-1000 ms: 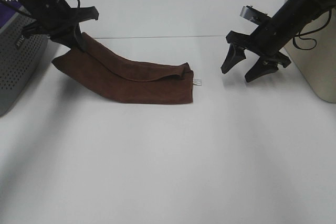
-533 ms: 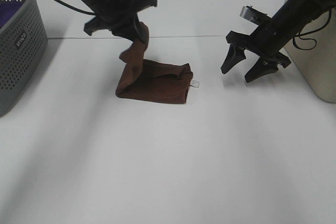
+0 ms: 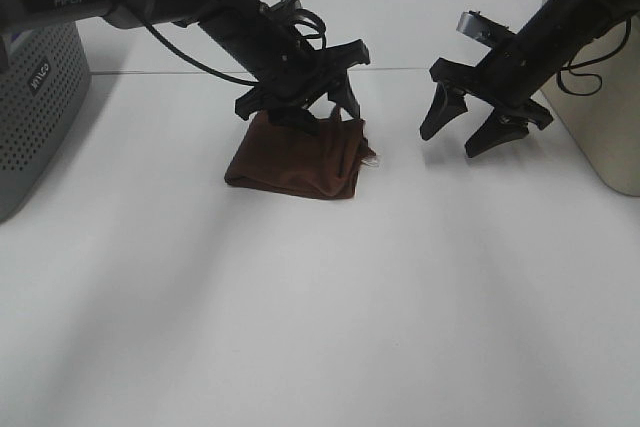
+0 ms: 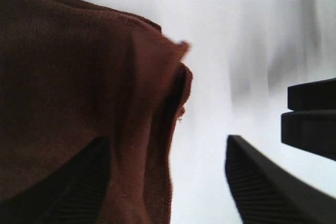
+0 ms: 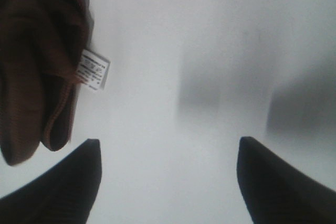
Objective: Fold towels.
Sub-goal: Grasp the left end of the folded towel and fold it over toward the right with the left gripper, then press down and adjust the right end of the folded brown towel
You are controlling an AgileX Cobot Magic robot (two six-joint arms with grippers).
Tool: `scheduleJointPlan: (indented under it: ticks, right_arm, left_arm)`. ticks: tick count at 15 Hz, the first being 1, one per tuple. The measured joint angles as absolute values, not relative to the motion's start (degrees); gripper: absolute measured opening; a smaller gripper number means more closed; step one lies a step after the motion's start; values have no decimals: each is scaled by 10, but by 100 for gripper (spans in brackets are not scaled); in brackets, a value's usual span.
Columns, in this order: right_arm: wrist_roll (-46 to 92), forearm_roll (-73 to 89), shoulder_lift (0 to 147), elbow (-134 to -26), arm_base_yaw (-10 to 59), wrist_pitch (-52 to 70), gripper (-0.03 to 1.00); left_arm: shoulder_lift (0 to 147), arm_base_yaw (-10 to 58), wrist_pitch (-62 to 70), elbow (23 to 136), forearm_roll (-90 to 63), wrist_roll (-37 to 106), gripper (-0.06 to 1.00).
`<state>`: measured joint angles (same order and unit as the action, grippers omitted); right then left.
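Observation:
The dark brown towel (image 3: 298,159) lies folded in a small thick bundle on the white table (image 3: 320,297), its white tag (image 3: 372,158) sticking out at its right edge. My left gripper (image 3: 325,113) is open just above the towel's far right part, with nothing between its fingers. In the left wrist view the towel (image 4: 68,77) lies under one finger (image 4: 79,182). My right gripper (image 3: 478,132) is open and empty, hovering to the right of the towel. Its wrist view shows the towel's edge (image 5: 31,66) and the tag (image 5: 94,69).
A grey perforated basket (image 3: 30,117) stands at the left edge of the table. A beige container (image 3: 600,97) stands at the right edge, close behind my right arm.
My left gripper carried the towel's left end up and rightward over its right end, folding it in half, then opened and let go. The right arm stayed still.

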<state>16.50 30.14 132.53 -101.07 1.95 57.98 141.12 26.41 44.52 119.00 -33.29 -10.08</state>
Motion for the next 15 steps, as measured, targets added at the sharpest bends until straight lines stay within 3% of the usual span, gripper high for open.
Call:
scheduleJointPlan:
  ticks: [1,3,7,11,15]
  right_arm:
    - [165,304,1325,-1011,19,582,69]
    - [165,325,1325,-1011,19,591,69]
    - [214,436,1325,-1011,19,628,69]
    - [312,631,1325,-1011,27,659,69]
    - [324,640,1325,-1011,97,580,69]
  left_arm:
    - [1414,264,436,1190,-359,-101,73]
    - [1414,264,417,1200,-401,-91,79]
    - [1414,242,469,1269,-379,4,80]
    - [1413,168,531,1305,-303,14,80]
    - [1413,131,556,1305,-273,14,80]
